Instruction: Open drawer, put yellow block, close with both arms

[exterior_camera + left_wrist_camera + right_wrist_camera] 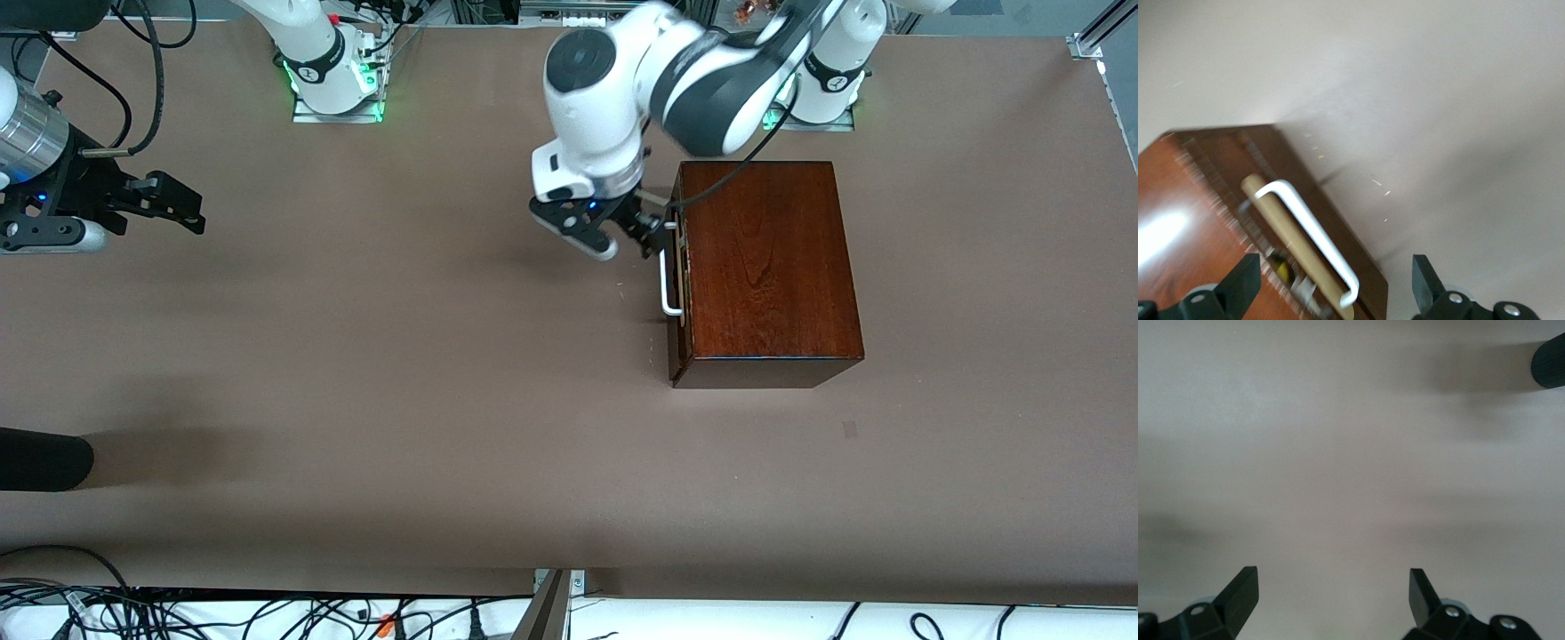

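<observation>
Drawer point(677, 276) barely ajar; yellow block point(1283, 269) inside.

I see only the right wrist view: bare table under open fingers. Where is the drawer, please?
Observer: The drawer is in the wooden box, toward the left arm's end of the table. Your right gripper waits over bare table at the right arm's end.
Operator: Is the drawer closed?
Observer: Not fully. The left wrist view shows a narrow gap, with something yellow inside.
Operator: Where is the left gripper?
Observer: The left gripper is open, beside the white handle.
</observation>
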